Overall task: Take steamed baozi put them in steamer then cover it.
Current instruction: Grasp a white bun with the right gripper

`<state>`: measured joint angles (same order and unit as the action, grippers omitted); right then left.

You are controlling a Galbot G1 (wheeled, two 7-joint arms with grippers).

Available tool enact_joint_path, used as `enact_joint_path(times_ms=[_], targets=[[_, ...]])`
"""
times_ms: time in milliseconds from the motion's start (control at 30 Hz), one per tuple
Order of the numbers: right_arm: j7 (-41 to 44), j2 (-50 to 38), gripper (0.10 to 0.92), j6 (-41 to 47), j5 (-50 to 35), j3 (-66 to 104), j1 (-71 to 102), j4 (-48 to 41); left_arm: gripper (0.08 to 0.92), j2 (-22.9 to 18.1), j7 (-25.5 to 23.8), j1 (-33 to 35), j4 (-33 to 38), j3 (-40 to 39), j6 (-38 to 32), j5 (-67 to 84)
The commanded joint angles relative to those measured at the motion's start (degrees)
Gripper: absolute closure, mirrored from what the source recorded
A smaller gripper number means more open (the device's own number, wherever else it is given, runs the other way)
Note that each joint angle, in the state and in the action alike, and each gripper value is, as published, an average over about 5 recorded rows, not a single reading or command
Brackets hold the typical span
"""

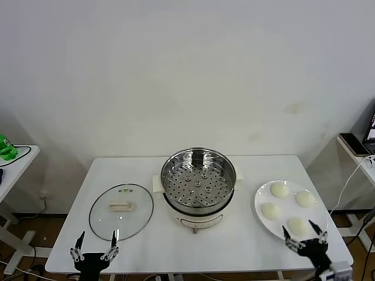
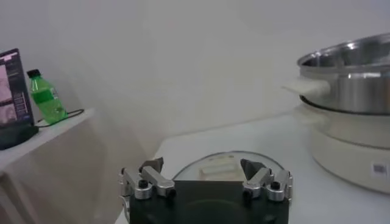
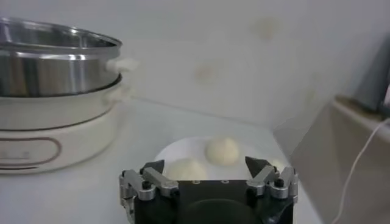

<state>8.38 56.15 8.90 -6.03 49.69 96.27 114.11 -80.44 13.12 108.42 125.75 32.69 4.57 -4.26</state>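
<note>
Several cream-white baozi lie on a flat white plate at the table's right; three show in the right wrist view. The shiny steamer with its perforated tray stands open at the table's middle, on a white base; it also shows in the left wrist view and the right wrist view. The glass cover with a cream handle lies flat to its left. My left gripper is open and empty at the front edge, just before the cover. My right gripper is open and empty at the plate's near edge.
A side table at far left holds a green bottle and a screen. Another side surface with a dark device and cables stands at the far right. The white table has bare room along its front.
</note>
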Motion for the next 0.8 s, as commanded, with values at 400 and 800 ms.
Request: enact_joint_path(times_ms=[400, 800], targets=[[28.0, -28.1, 0.203, -8.5, 30.7, -11.4, -27.9, -20.5, 0.177, -2.1, 0.3, 2.4, 0.8, -0.8, -1.6, -4.4], [43.1, -29.9, 0.203, -11.1, 26.2, -56.4, -69.0, -37.8, 0.177, -2.5, -0.1, 2.5, 1.2, -0.9, -1.7, -5.7]])
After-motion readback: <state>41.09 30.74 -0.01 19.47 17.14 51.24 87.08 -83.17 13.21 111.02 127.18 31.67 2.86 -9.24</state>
